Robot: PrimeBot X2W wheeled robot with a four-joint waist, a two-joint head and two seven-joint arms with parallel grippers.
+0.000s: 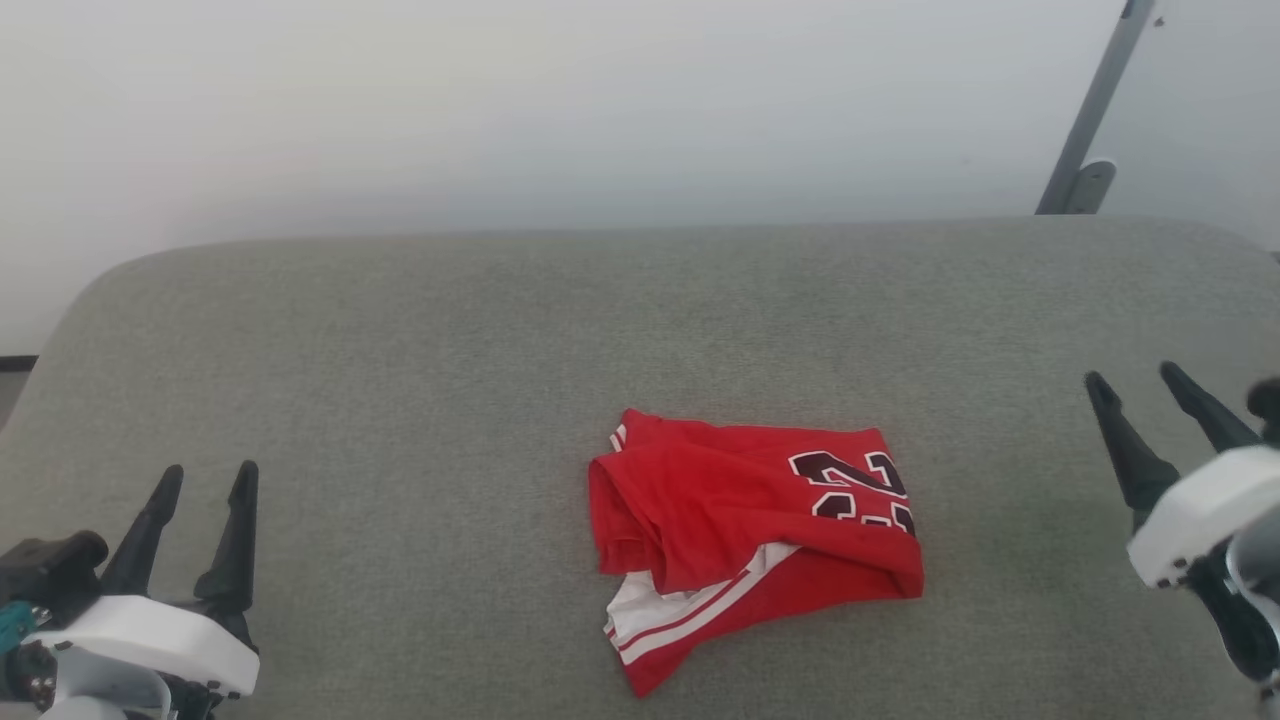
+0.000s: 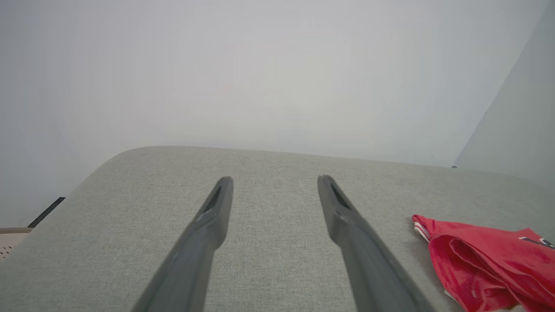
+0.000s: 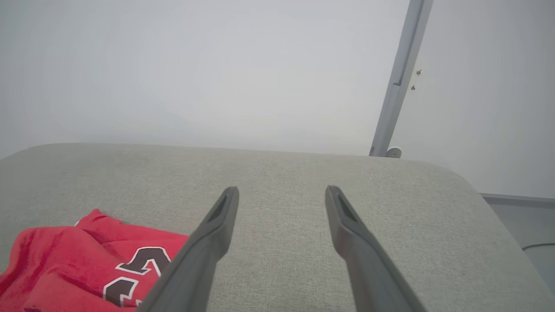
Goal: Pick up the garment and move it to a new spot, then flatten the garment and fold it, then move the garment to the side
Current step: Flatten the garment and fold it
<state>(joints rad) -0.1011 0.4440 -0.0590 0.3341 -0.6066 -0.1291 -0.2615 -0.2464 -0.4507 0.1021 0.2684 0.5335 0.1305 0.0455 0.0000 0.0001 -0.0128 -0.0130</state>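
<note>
A small red shirt (image 1: 750, 530) lies in a loose heap on a big grey cloth top (image 1: 400, 350). It sits near the front edge, a bit to the right of the middle. The shirt is bunched up and partly folded over itself. Big dark marks with white edges show on its right side. A white part with red stripes peeks out from under the red cloth at the front. The left gripper (image 1: 210, 468) is low at the left side, well apart from the shirt. Its two dark fingers point up and stand wide apart, and there is nothing between them. The right gripper (image 1: 1133, 373) is at the right side, also well apart from the shirt. Its fingers are spread wide too, and it holds nothing. In the left wrist view, the left gripper (image 2: 274, 178) reaches out over the bare grey cloth, and the shirt (image 2: 485, 260) lies off to the right of its fingers. In the right wrist view, the right gripper (image 3: 282, 188) is over bare grey cloth as well, and the shirt (image 3: 78, 260) lies to the left, partly hidden behind one finger. Behind the grey top is a pale wall (image 1: 600, 100). A thin grey pole (image 1: 1095, 100) leans there at the far right.
</note>
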